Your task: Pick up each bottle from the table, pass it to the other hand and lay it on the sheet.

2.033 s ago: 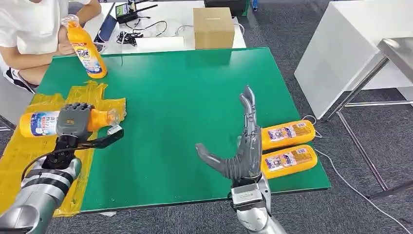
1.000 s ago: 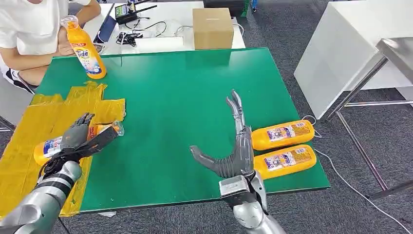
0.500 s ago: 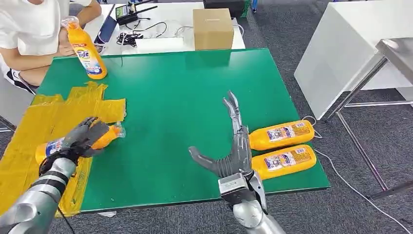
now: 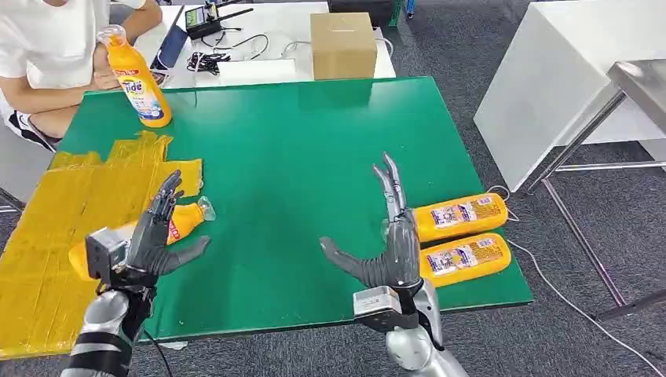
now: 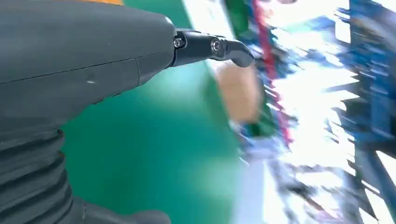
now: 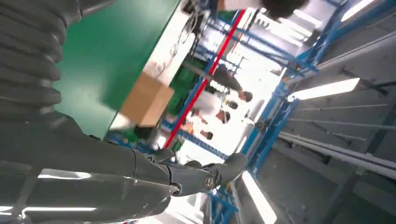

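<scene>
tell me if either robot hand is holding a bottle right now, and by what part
Neither. The left hand is open above the bottle lying on the yellow sheet, and the right hand is open too.

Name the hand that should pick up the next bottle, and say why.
Right. The right hand is open, right beside the two lying bottles; the left hand is across the table over the yellow sheet.

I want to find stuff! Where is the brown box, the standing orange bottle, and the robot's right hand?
brown box (image 4: 344, 43), head view, on its front face.
standing orange bottle (image 4: 142, 88), head view, on its label.
right hand (image 4: 389, 247), head view, on the palm.
</scene>
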Motion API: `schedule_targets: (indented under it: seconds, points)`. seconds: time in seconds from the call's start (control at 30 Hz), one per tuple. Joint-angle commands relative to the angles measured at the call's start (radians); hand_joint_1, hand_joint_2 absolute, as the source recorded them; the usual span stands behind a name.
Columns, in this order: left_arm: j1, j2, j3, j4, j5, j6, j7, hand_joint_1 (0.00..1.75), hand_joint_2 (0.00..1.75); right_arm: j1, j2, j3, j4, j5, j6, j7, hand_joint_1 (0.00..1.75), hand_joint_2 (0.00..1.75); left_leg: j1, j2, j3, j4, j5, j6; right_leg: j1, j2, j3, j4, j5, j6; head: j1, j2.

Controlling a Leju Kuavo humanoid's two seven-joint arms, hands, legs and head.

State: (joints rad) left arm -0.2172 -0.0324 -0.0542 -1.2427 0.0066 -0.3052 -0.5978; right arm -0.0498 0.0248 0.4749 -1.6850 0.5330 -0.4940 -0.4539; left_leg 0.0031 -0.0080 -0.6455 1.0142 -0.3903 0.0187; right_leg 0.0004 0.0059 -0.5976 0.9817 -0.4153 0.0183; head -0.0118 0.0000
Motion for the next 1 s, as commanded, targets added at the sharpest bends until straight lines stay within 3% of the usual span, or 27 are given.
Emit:
schedule_targets:
  seconds: [0.03, 0.2, 0.4, 0.57, 0.67, 0.77, 0.9, 1.0]
  points:
    - [0.091, 0.019, -0.041, -0.187, 0.046, -0.001, 0.001, 0.0, 1.75, -0.016, -0.042, -0.043, -0.009, 0.055, 0.007, 0.03, 0.0, 1.75, 0.0, 0.001, 0.008, 0.0, -0.005, -0.001, 0.0, -0.001, 0.008, 0.0, -0.004, 0.001, 0.0, 0.0]
    - [0.098, 0.001, -0.033, -0.157, 0.08, -0.032, -0.009, 0.0, 1.75, -0.048, -0.07, -0.076, 0.019, 0.148, 0.009, 0.083, 0.0, 1.75, 0.0, 0.0, 0.005, 0.0, -0.002, -0.001, 0.0, 0.0, 0.005, -0.001, -0.002, 0.001, 0.0, 0.0]
    - [0.1, -0.021, -0.02, -0.118, 0.11, -0.084, -0.001, 0.0, 1.75, -0.187, -0.237, -0.086, 0.171, 0.424, 0.173, 0.268, 0.0, 1.75, 0.0, 0.001, 0.003, -0.001, -0.001, 0.0, 0.0, 0.001, 0.005, -0.002, 0.0, 0.001, 0.0, 0.0]
    - [0.097, -0.029, -0.022, -0.116, 0.123, -0.107, 0.002, 0.0, 1.75, -0.255, -0.29, -0.078, 0.224, 0.433, 0.255, 0.281, 0.0, 1.75, -0.001, 0.0, 0.003, -0.001, 0.0, 0.001, -0.001, 0.0, 0.005, -0.001, 0.0, 0.001, 0.0, 0.0]
    - [0.082, -0.035, -0.035, -0.097, 0.131, -0.125, 0.002, 0.0, 1.75, -0.403, -0.404, -0.014, 0.342, 0.429, 0.417, 0.278, 0.0, 1.75, -0.002, 0.002, 0.004, 0.0, -0.001, 0.001, -0.001, 0.002, 0.005, 0.0, 0.0, 0.002, 0.0, 0.0]
    - [0.047, -0.036, -0.058, -0.049, 0.137, -0.137, 0.0, 0.0, 1.75, -0.589, -0.478, 0.085, 0.531, 0.405, 0.563, 0.205, 0.0, 1.75, -0.003, 0.002, 0.003, 0.0, 0.0, 0.001, -0.002, 0.002, 0.004, 0.0, 0.001, 0.002, 0.0, 0.0]
    - [-0.008, -0.041, -0.074, 0.049, 0.154, -0.135, -0.004, 0.0, 1.75, -0.782, -0.484, 0.216, 0.752, 0.369, 0.655, 0.163, 0.0, 1.75, -0.003, 0.002, 0.002, 0.0, 0.001, 0.002, -0.002, 0.002, 0.003, 0.0, 0.003, 0.003, 0.0, 0.0]
    - [-0.011, -0.042, -0.077, 0.056, 0.157, -0.132, -0.008, 0.0, 1.75, -0.805, -0.473, 0.253, 0.779, 0.345, 0.669, 0.17, 0.0, 1.75, -0.002, 0.001, 0.003, 0.0, 0.003, 0.004, -0.002, 0.001, 0.004, 0.0, 0.003, 0.004, 0.0, 0.0]
